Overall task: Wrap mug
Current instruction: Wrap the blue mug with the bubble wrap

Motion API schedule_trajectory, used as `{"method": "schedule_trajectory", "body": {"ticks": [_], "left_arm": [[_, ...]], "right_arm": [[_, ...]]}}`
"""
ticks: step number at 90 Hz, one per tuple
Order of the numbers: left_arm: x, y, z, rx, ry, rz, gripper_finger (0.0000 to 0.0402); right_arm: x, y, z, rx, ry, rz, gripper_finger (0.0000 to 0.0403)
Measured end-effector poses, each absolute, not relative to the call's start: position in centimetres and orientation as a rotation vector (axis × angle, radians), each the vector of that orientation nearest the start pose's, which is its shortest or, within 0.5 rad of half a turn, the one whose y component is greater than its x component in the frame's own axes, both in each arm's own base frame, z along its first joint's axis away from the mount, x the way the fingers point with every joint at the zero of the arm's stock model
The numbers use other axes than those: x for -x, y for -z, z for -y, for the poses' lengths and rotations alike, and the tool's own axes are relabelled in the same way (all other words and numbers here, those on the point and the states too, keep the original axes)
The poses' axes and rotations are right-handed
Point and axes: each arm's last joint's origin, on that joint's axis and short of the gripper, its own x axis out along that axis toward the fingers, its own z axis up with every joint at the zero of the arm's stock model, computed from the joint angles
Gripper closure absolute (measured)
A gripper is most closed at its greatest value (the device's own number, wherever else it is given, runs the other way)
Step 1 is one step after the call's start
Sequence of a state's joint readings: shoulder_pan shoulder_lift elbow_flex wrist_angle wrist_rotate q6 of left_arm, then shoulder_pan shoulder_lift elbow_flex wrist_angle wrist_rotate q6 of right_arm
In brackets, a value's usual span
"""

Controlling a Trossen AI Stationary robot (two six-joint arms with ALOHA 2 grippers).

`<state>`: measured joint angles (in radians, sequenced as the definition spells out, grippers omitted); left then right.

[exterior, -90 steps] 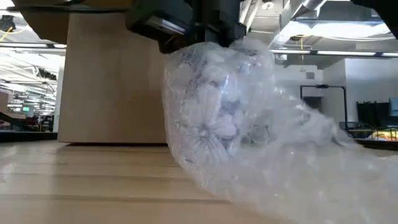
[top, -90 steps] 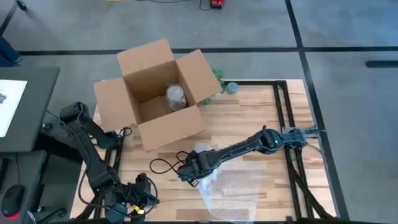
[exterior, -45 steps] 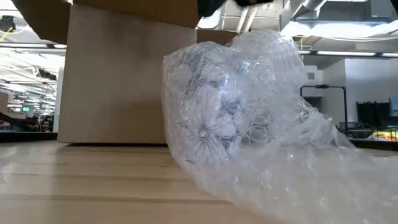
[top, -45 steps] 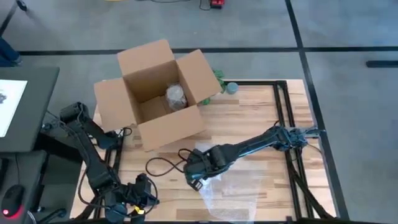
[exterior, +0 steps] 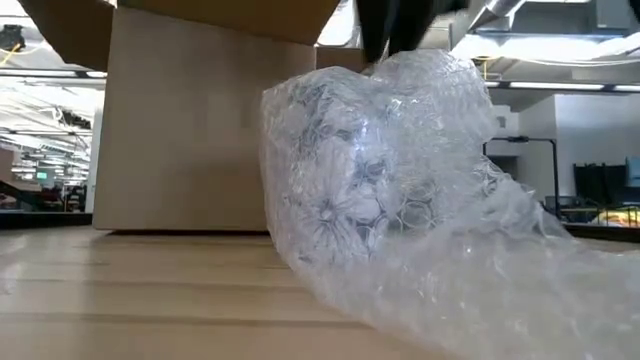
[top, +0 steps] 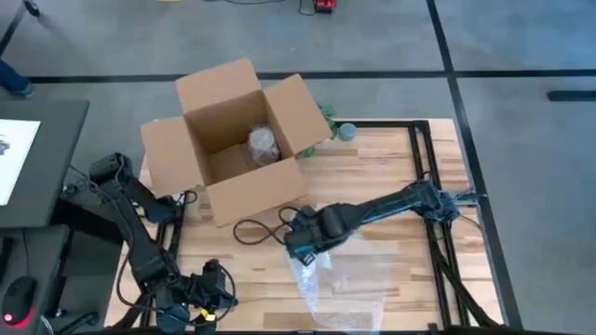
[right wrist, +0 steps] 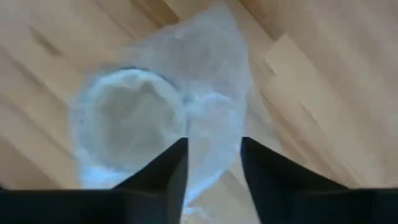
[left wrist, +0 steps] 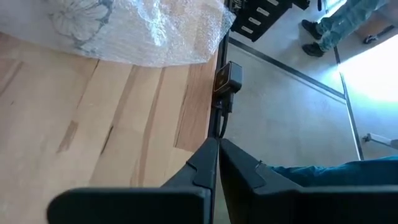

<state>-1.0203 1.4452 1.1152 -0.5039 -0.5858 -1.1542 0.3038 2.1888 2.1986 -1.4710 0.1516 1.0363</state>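
Though bubble wrap (exterior: 400, 200) blurs its flowered surface, we see the mug (right wrist: 127, 124) on the table (top: 372, 177) beneath our right gripper (right wrist: 211, 165), parted, holding nothing.

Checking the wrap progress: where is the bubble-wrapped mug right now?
In the high view the bubble-wrapped mug sits near the table's middle front, just in front of the cardboard box, under the right gripper.
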Motion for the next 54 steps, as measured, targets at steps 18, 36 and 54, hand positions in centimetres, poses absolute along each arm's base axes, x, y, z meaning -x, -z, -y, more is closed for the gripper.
{"method": "schedule_trajectory", "body": {"ticks": [18, 36, 54], "left_arm": [[-17.1, -27.5, 24.7, 0.504, 0.023, -0.708, 0.0402], [-17.1, -27.5, 24.7, 0.508, 0.022, -0.708, 0.0402], [-17.1, -27.5, 24.7, 0.508, 0.022, -0.707, 0.0402]], "right_arm": [[-42.1, -25.9, -11.6, -0.598, 0.514, -1.342, 0.0170], [-42.2, -22.8, -11.7, -0.598, 0.519, -1.355, 0.0182], [-42.3, -20.9, -11.8, -0.631, 0.509, -1.346, 0.0195]]}}
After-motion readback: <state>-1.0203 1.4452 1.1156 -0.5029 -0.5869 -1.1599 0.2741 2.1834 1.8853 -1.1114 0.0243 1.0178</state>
